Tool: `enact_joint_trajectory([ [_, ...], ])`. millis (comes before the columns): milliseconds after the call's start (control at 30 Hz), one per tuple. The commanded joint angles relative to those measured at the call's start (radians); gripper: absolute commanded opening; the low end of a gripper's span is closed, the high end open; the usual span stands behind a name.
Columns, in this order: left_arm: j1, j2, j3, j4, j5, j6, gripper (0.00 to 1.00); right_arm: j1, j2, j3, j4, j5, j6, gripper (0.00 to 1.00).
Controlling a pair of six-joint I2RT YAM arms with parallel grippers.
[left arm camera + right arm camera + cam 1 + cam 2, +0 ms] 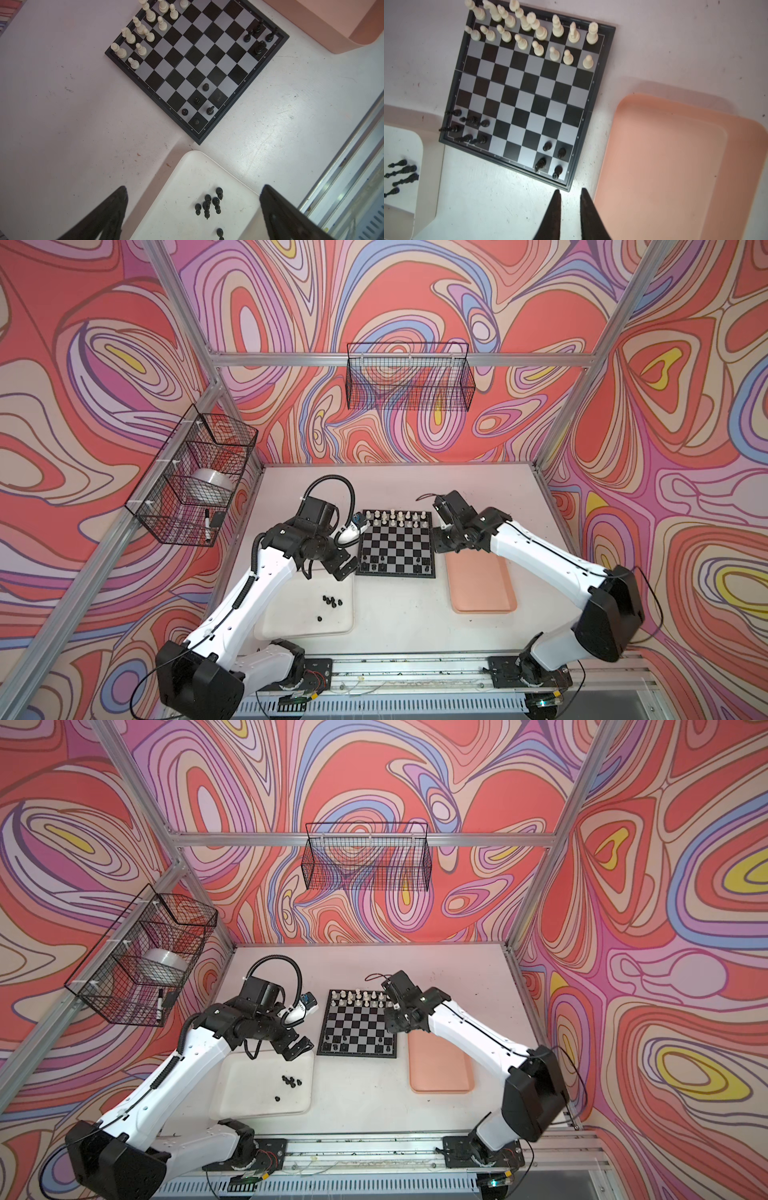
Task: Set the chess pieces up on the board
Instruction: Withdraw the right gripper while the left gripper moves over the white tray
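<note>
The board (397, 543) lies flat on the table, with all sixteen cream-white chess pieces (538, 28) standing on its two far rows. Black pieces stand only at its near corners: six crowd the near-left corner (196, 100) and four the near-right corner (548, 146). The near squares between those two groups are bare.

Just left of the board's near edge sits a white tray (291, 614). It holds a cluster of five black pieces (207, 202) and one more (319, 618) a little apart from them. A pink tray (482, 580) sits just right of the board.

The left gripper (194, 188) hangs above the tray corner nearest the board. Its fingers are spread wide and hold nothing. The right gripper (571, 191) hangs just off the board's right edge, over the strip of table between board and pink tray. Its fingers are drawn almost together (only a narrow slit shows between the tips) and nothing sits in the slit.
</note>
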Motion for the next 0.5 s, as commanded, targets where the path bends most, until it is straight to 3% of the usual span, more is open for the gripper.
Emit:
enact_joint_trajectory([
  [0, -0.003, -0.026, -0.053, 0.062, -0.089, 0.02, 1.0, 0.009, -0.081, -0.084, 0.053, -0.038, 0.01, 0.17],
  [233, 0.013, -0.046, -0.07, 0.047, -0.127, 0.006, 1.0, 0.011, -0.169, -0.172, 0.082, -0.061, -0.014, 0.17],
  [467, 0.153, -0.07, -0.052, -0.021, -0.052, -0.007, 0.96, 0.012, -0.18, -0.185, 0.103, -0.101, -0.045, 0.17],
])
